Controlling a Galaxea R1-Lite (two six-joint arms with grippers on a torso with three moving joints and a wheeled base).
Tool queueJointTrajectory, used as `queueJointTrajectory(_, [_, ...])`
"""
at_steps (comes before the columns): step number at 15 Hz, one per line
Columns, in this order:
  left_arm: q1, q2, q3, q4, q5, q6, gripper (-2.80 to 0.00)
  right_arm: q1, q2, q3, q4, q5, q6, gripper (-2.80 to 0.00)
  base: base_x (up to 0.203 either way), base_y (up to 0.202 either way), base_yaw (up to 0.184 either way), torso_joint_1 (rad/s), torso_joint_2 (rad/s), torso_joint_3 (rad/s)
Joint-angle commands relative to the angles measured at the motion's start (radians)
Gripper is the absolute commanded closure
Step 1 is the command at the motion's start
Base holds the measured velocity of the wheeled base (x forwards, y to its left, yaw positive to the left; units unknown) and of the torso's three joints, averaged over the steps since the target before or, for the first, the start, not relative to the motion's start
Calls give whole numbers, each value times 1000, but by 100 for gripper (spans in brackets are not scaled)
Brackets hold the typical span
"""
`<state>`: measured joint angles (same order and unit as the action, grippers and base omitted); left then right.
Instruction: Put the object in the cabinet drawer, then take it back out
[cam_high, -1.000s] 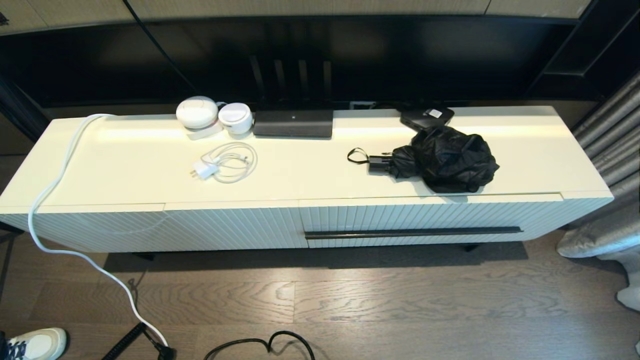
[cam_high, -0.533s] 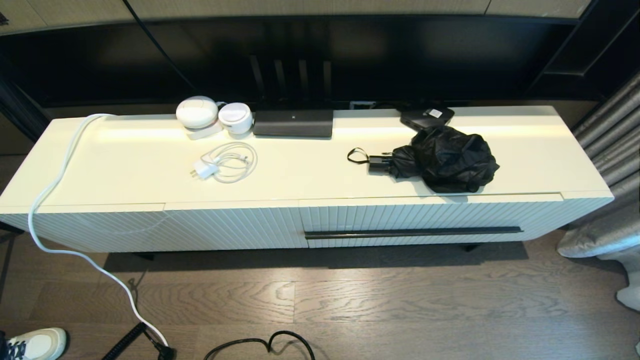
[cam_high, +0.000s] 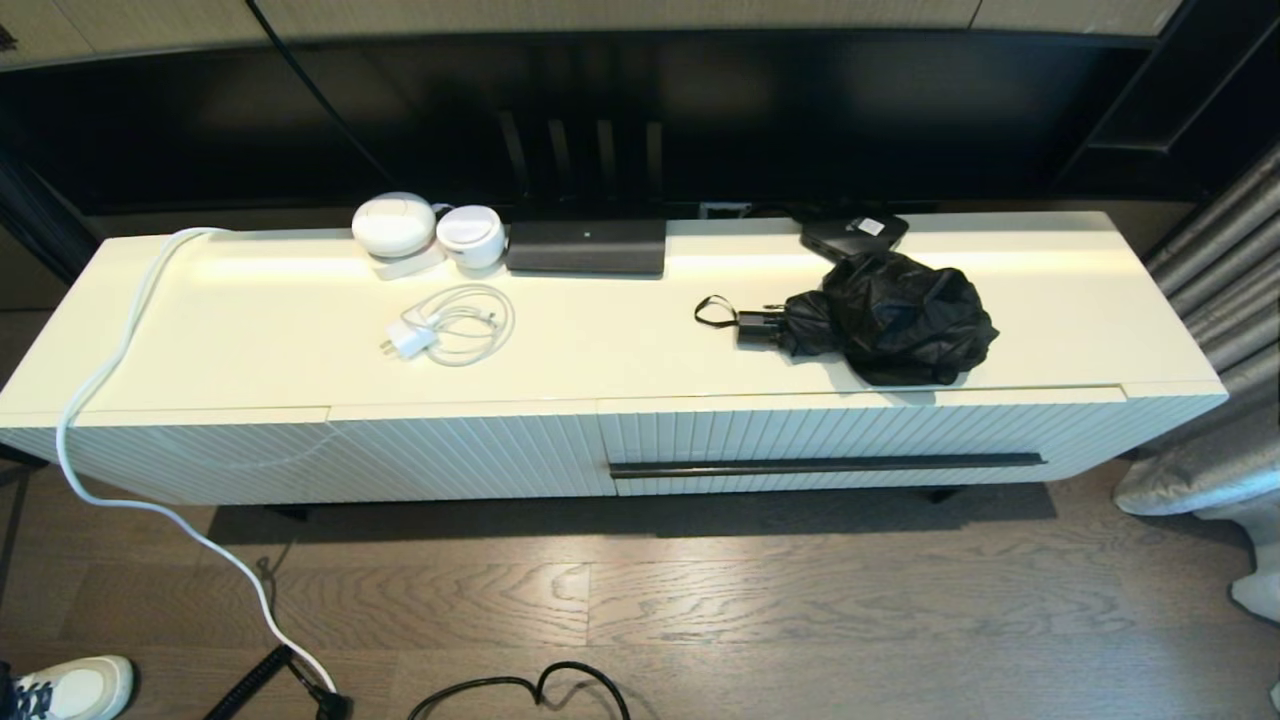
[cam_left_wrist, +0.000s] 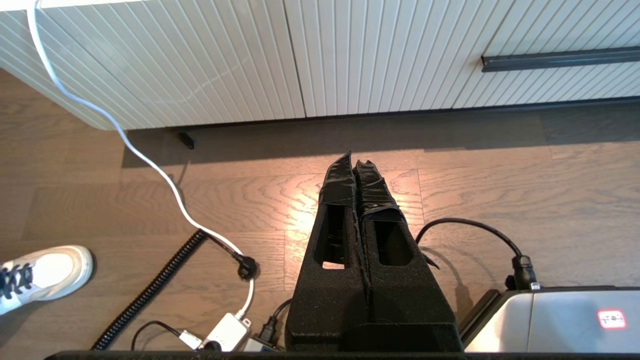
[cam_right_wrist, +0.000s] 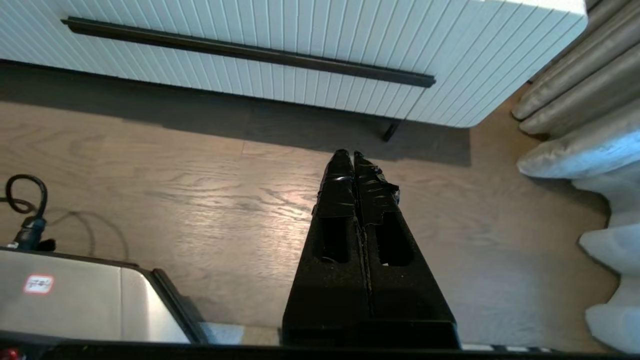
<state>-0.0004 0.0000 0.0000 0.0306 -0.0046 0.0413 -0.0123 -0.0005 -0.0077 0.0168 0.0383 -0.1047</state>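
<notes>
The black folding umbrella (cam_high: 885, 317) lies on the cabinet top at the right, its bunched canopy to the right, its short handle (cam_high: 758, 328) and wrist loop (cam_high: 714, 311) pointing left. Below it the fluted cream drawer (cam_high: 860, 440) is closed; its long black bar handle (cam_high: 825, 465) also shows in both wrist views (cam_left_wrist: 560, 59) (cam_right_wrist: 247, 51). My left gripper (cam_left_wrist: 352, 162) hangs shut and empty over the wooden floor in front of the cabinet. My right gripper (cam_right_wrist: 348, 156) is likewise shut and empty, low over the floor before the drawer. Neither arm appears in the head view.
On the cabinet top (cam_high: 620, 340) sit two white round devices (cam_high: 395, 227), a coiled white charger (cam_high: 450, 325), a black router (cam_high: 586, 246) and a flat black box with a white label (cam_high: 852, 234). A white cable (cam_high: 110, 370) trails to the floor. Curtains (cam_high: 1215, 300) stand at right, a shoe (cam_high: 70, 686) at lower left.
</notes>
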Motion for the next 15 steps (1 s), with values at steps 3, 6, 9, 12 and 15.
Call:
queueJointTrajectory(3, [0, -2, 0, 0, 0, 0, 0, 0, 4, 7, -24, -12, 58, 0, 0, 0, 0, 0, 0, 0])
queueJointTrajectory(6, [-1, -1, 0, 0, 0, 0, 0, 0, 5, 8, -28, -23, 85, 0, 0, 0, 0, 0, 0, 0])
queueJointTrajectory(9, [0, -1, 0, 0, 0, 0, 0, 0, 5, 8, -26, -24, 85, 0, 0, 0, 0, 0, 0, 0])
queueJointTrajectory(12, [0, 0, 0, 0, 0, 0, 0, 0, 5, 8, -28, -24, 85, 0, 0, 0, 0, 0, 0, 0])
queueJointTrajectory(15, [-1, -2, 0, 0, 0, 0, 0, 0, 5, 8, -28, -24, 86, 0, 0, 0, 0, 0, 0, 0])
